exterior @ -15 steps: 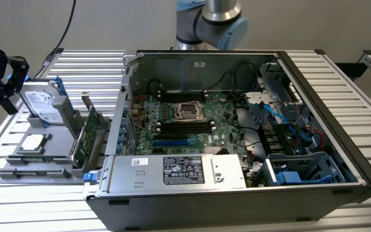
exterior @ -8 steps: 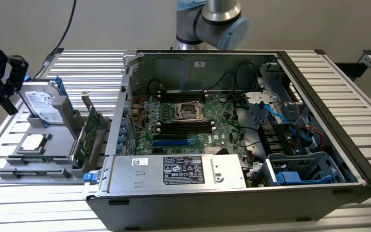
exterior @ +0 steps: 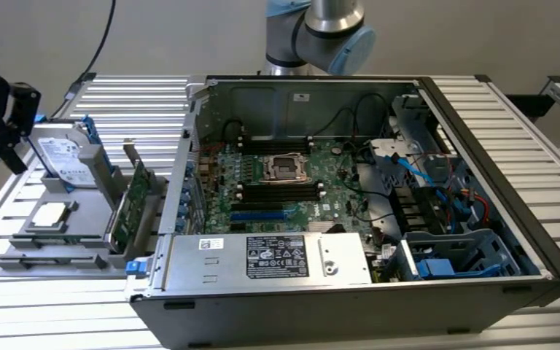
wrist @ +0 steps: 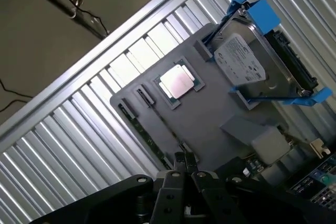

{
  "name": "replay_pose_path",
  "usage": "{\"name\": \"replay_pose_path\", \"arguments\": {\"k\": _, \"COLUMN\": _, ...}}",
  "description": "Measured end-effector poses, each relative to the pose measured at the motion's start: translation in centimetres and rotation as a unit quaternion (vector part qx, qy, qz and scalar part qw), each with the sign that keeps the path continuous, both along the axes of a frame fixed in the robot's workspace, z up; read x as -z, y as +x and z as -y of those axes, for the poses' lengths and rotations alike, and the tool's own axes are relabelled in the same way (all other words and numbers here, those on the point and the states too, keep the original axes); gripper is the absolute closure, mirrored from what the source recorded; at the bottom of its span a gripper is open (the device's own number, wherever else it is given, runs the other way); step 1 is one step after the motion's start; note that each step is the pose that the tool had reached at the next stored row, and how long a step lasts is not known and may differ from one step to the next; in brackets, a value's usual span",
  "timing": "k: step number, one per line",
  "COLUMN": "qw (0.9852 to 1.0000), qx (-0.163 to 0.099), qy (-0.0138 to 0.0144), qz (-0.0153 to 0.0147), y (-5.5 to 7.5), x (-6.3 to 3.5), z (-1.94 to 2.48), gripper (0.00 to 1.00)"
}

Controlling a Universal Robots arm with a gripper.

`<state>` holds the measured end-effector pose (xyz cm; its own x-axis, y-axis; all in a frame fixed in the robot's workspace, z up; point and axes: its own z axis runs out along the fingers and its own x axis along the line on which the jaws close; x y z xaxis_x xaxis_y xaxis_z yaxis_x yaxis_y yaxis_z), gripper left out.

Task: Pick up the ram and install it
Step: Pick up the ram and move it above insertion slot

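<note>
I reckon you want the thin green ram stick [wrist: 143, 136] pinched square across its narrow edge and lifted straight up out of its slot, no twisting. Your black two-finger gripper [wrist: 185, 161] is clenched on nothing, tips well above the table. The stick sits along the edge of the flat grey plastic tray [wrist: 202, 116], with the square silver processor chip [wrist: 177, 82] between it and the blue-railed silver hard drive [wrist: 247, 66]
</note>
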<state>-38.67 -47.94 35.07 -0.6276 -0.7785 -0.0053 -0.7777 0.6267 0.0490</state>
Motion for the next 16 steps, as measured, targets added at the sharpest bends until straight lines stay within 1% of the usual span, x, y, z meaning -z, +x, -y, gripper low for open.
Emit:
{"name": "replay_pose_path", "arguments": {"k": 2, "qw": 0.9998, "qx": -0.018, "qy": 0.0000, "qz": 0.0000, "y": 0.00, "x": 0.03, "z": 0.00, "gripper": 0.89}}
{"name": "replay_pose_path", "arguments": {"k": 4, "qw": 0.9993, "qx": -0.036, "qy": 0.0000, "qz": 0.0000, "y": 0.00, "x": 0.06, "z": 0.00, "gripper": 0.89}}
{"name": "replay_pose_path", "arguments": {"k": 6, "qw": 0.9985, "qx": -0.054, "qy": 0.0000, "qz": 0.0000, "y": 0.00, "x": 0.08, "z": 0.00, "gripper": 0.89}}
{"name": "replay_pose_path", "arguments": {"k": 8, "qw": 0.9974, "qx": -0.073, "qy": 0.0000, "qz": 0.0000, "y": 0.00, "x": 0.12, "z": 0.00, "gripper": 0.89}}
{"name": "replay_pose_path", "arguments": {"k": 10, "qw": 0.9959, "qx": -0.091, "qy": 0.0000, "qz": 0.0000, "y": 0.00, "x": 0.15, "z": 0.00, "gripper": 0.89}}
{"name": "replay_pose_path", "arguments": {"k": 12, "qw": 0.9941, "qx": -0.109, "qy": 0.0000, "qz": 0.0000, "y": 0.00, "x": 0.17, "z": 0.00, "gripper": 0.89}}
{"name": "replay_pose_path", "arguments": {"k": 14, "qw": 0.9919, "qx": -0.127, "qy": 0.0000, "qz": 0.0000, "y": 0.00, "x": 0.20, "z": 0.00, "gripper": 0.89}}
{"name": "replay_pose_path", "arguments": {"k": 16, "qw": 0.9894, "qx": -0.145, "qy": 0.0000, "qz": 0.0000, "y": 0.00, "x": 0.23, "z": 0.00, "gripper": 0.89}}
